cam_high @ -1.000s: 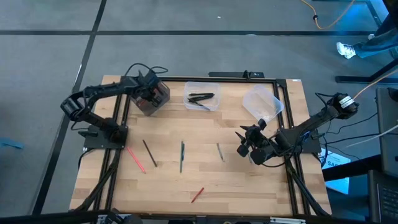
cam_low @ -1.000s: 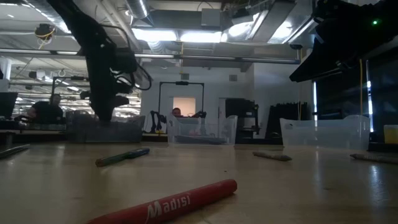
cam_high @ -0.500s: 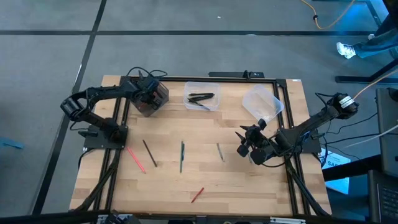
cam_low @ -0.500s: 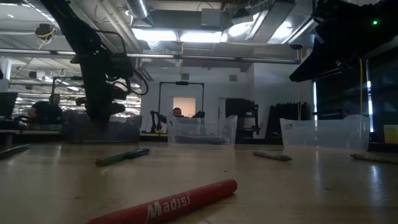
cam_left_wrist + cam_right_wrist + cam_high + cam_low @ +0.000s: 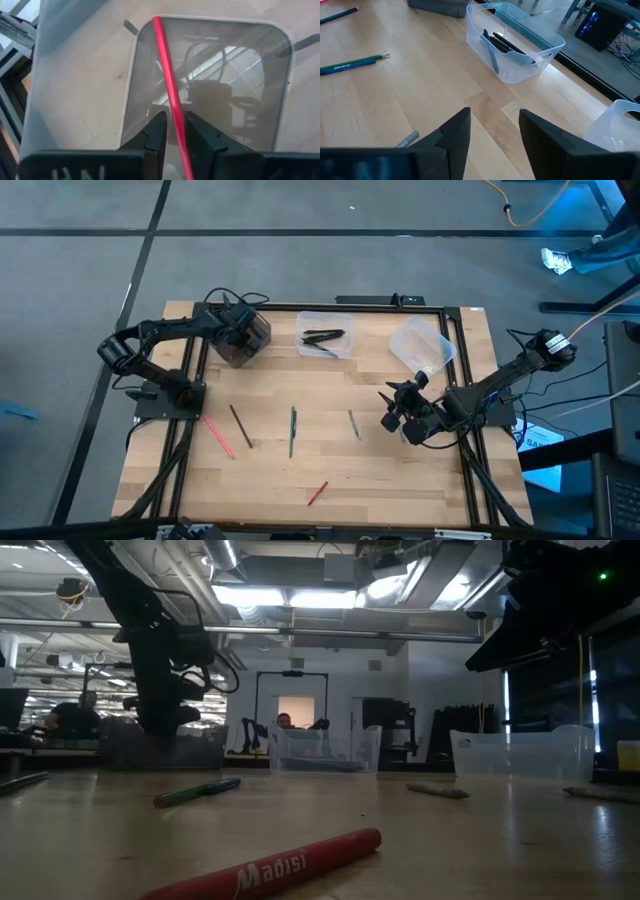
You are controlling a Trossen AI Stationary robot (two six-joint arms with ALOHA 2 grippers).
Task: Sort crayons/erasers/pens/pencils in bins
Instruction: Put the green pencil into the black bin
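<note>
Your table (image 5: 400,480) is pale butcher-block wood in a black frame on grey floor; beyond it lies a lit workshop. Your left gripper (image 5: 172,131) hangs inside the grey bin (image 5: 242,340), fingers barely parted beside a red stick (image 5: 169,90), contact unclear. Your right gripper (image 5: 492,131) hovers empty, jaws wide, near the rounded tub (image 5: 424,345). The squarish tub (image 5: 512,47) holds dark pens; loose sticks lie between both grippers.

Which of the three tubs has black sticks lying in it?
The clear squarish tub in the middle at the back. The grey box is under the left gripper; the rounded tub shows no sticks.
</note>
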